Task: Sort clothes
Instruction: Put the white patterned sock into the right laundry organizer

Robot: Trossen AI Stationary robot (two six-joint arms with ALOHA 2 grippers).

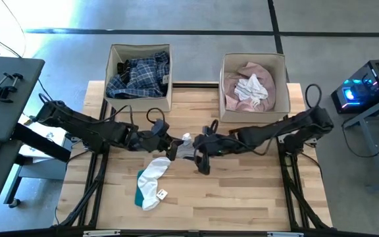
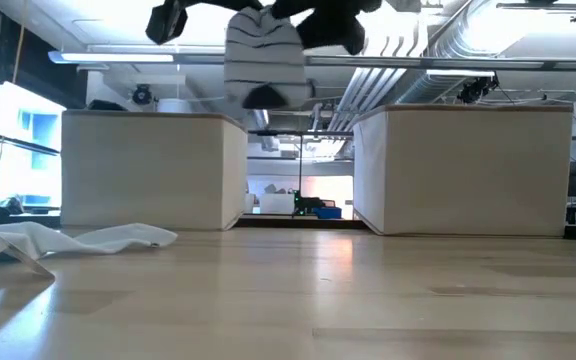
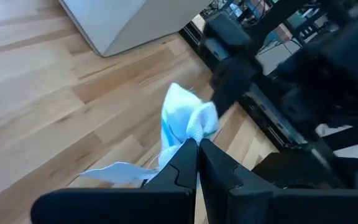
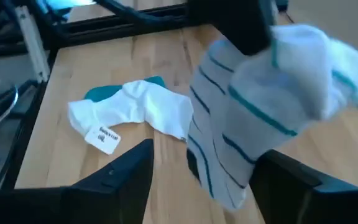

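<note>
Left tool is closed tight on one end of a striped sock, which hangs in the air above the middle of the table. Its two fingers meet on a bunched fold of the cloth. Right tool stands just beside it with the fingers wide apart, and the sock hangs between them; these fingers do not seem to press the cloth, so I judge that only the left tool carries it.

I judge the sock to be very light and fully soft. It will fold and swing, and it keeps no shape. It is not fragile and not slippery, because knit cloth catches on the pads. A good place to hold is a thick gathered part, such as the cuff or a fold, not one thin layer.

A white and teal sock lies flat on the table, near the front, apart from both tools. A plaid shirt is in the left box, and a pink shirt with something white on it is in the right box.

In the low view the tools are cut off at the top edge, and the boxes hide their contents. I cannot tell whether the hanging sock is one or a pair.
</note>
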